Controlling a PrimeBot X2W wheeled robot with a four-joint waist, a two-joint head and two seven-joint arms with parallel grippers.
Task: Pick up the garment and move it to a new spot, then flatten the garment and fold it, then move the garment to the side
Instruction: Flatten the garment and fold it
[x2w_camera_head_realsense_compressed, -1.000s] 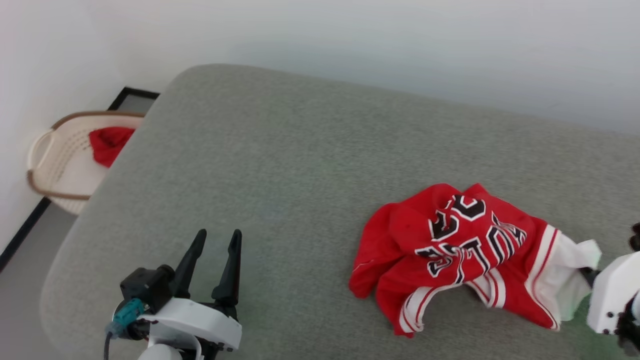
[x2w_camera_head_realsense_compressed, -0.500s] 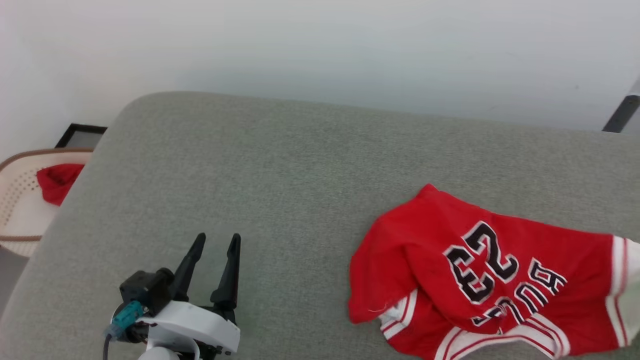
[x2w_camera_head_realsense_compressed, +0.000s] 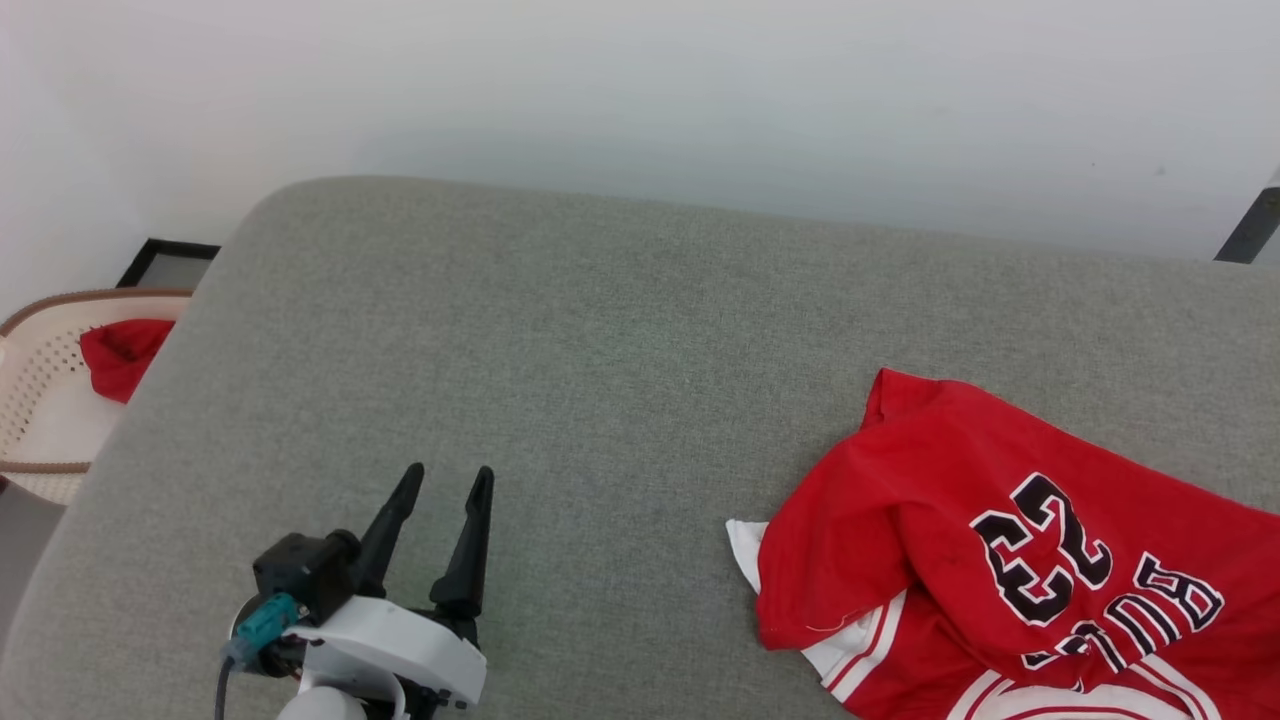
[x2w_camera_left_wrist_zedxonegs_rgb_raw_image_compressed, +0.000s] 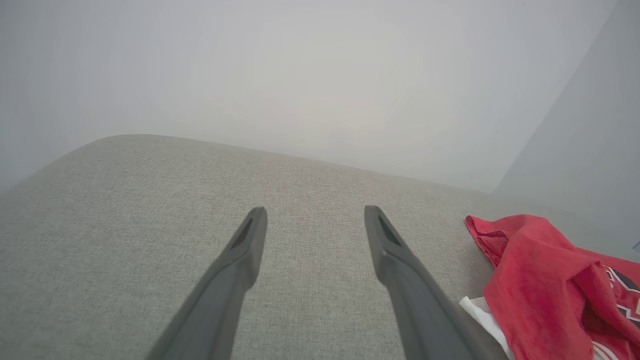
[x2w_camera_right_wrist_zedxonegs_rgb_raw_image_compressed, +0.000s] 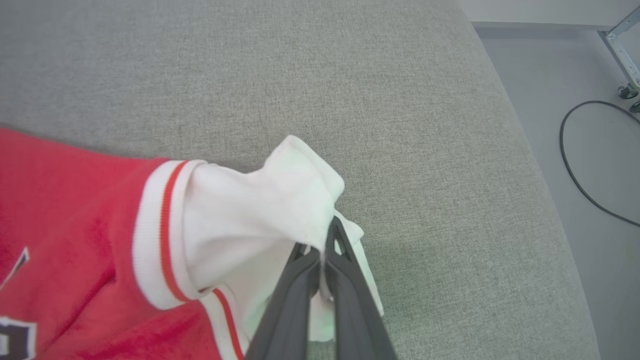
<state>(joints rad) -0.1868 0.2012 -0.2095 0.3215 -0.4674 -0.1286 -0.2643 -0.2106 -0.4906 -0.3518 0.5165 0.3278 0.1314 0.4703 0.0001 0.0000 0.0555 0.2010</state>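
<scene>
garment: laid crumpled on the right side of the grey cushion, number 23 showing.
left pincer: spread wide, empty, held above the grey cushion.
right pincer: clamped tight on the white sleeve.

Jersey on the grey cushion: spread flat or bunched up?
Bunched. The jersey lies rumpled on the cushion, red body folded over itself, white sleeve pinched in the right gripper.

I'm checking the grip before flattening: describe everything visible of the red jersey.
The red jersey looks like soft knit, with white sleeves, white-and-red striped trim and black white-outlined letters and a 23, upside down in the head view. It lies crumpled, partly folded over itself, on the grey fabric surface. The right hand is shut on one white sleeve.
</scene>
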